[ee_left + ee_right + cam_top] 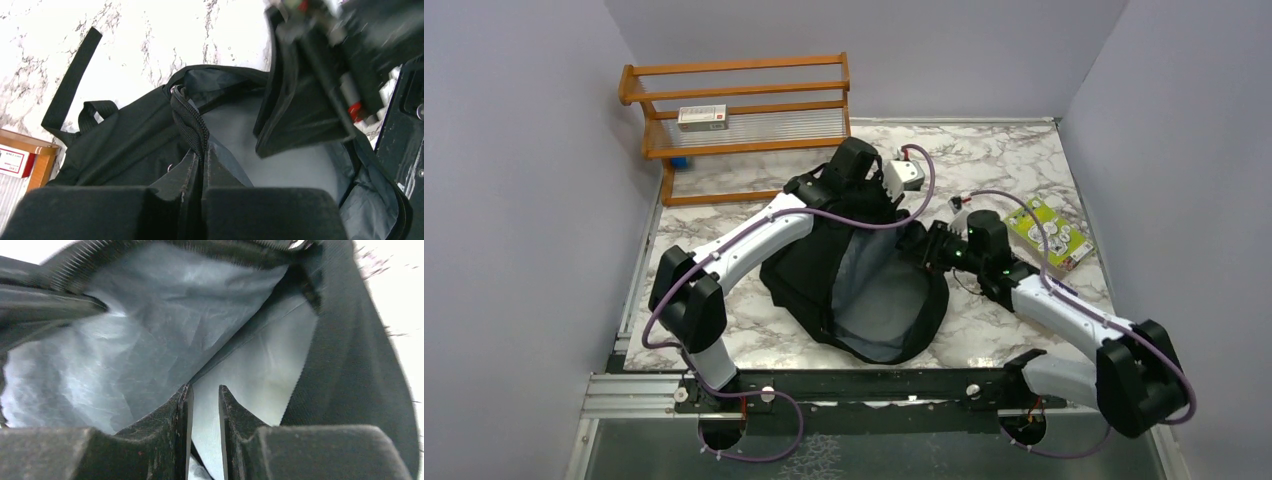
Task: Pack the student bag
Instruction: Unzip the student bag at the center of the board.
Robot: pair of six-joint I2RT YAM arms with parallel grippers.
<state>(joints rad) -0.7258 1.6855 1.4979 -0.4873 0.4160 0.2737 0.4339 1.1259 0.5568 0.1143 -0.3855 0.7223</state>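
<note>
While the student bag (864, 290) lies open in the middle of the desk (984, 150), I see my left end effector (201, 160) pressed together, pinching its zipper rim. The right end effector (205, 405) sits against the grey lining, fingers narrowly apart; I cannot tell whether it grips fabric.

The print on the white box (702, 118) on the rack (744, 66) is too small to read. Seen from the left wrist, the right arm (350, 55) is blurred, and the rack is cut off at the edge

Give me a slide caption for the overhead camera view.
Left gripper pinches the rim of the student bag, spreading its grey-lined mouth on the marble table.
</note>
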